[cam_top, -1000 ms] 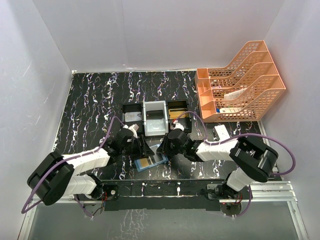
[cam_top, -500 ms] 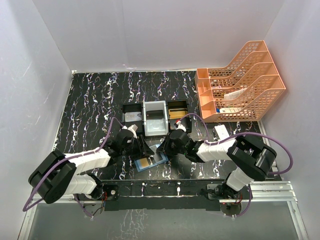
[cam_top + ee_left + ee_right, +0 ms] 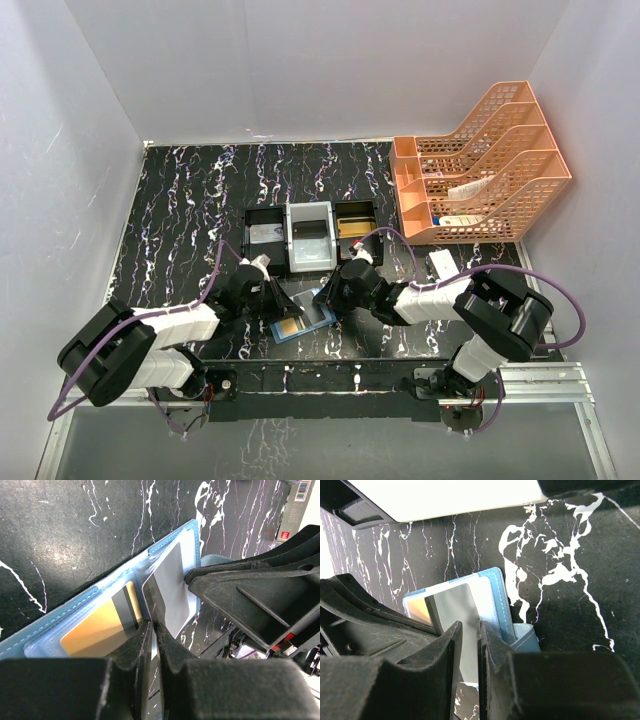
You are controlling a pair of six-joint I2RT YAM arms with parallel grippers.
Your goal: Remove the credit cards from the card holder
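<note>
The card holder lies open on the table, near my edge of it, between my two arms. My left gripper has its fingers pressed together on the near edge of the grey card. This card stands partly out of its clear pocket and is tilted up from the holder. My right gripper is closed almost fully at the right edge of the holder, beside the snap tab. I judge that it pinches the cover there to hold it down, although the contact itself is hard to see. To do this step well, I think I should draw the grey card straight along the line of its pocket, low over the holder. If I lift it steeply, the holder could rise with it. The right grip must be firm during the pull. The gold card sits in the next pocket, just beside my left fingers, and I must not catch it.
</note>
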